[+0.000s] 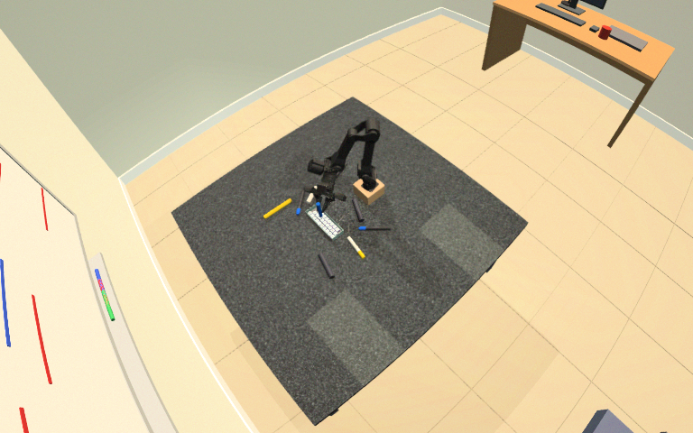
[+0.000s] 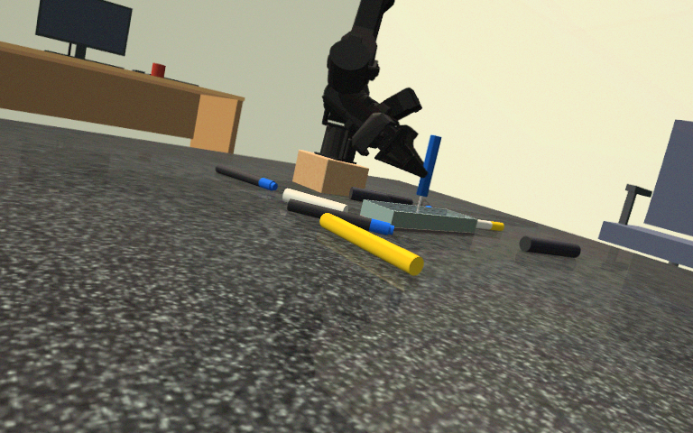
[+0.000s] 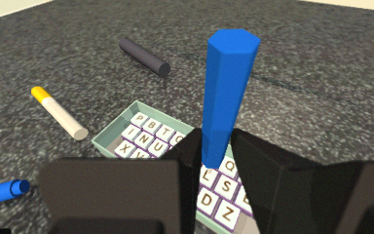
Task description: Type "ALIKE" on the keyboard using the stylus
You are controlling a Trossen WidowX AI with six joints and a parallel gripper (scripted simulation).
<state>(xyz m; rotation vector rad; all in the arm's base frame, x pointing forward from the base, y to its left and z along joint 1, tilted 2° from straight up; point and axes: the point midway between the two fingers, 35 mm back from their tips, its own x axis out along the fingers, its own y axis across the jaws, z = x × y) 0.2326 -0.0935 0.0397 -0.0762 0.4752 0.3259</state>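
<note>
The blue stylus (image 1: 318,208) (image 2: 432,152) (image 3: 229,83) stands nearly upright, slightly tilted, with its thin tip down inside the keyboard's rim. My gripper (image 2: 424,173) (image 3: 215,135) is shut on its blue handle. The keyboard (image 1: 329,229) (image 2: 434,222) (image 3: 143,138) is a shallow grey-green tray with white lettered keys. In the wrist view the tip is at the L key (image 3: 206,178), beside Q and S. Whether L is pressed down cannot be told. The I key (image 3: 130,132) shows at the left. The fingers hide the middle keys; A and K cannot be seen.
A yellow rod (image 1: 277,207) (image 2: 370,244), a white rod (image 2: 314,199) and blue-tipped black pens (image 1: 375,228) (image 2: 244,177) lie around the keyboard. A white-and-yellow pen (image 1: 355,246) (image 3: 59,113) and dark rods (image 1: 326,265) (image 3: 144,57) lie nearby.
</note>
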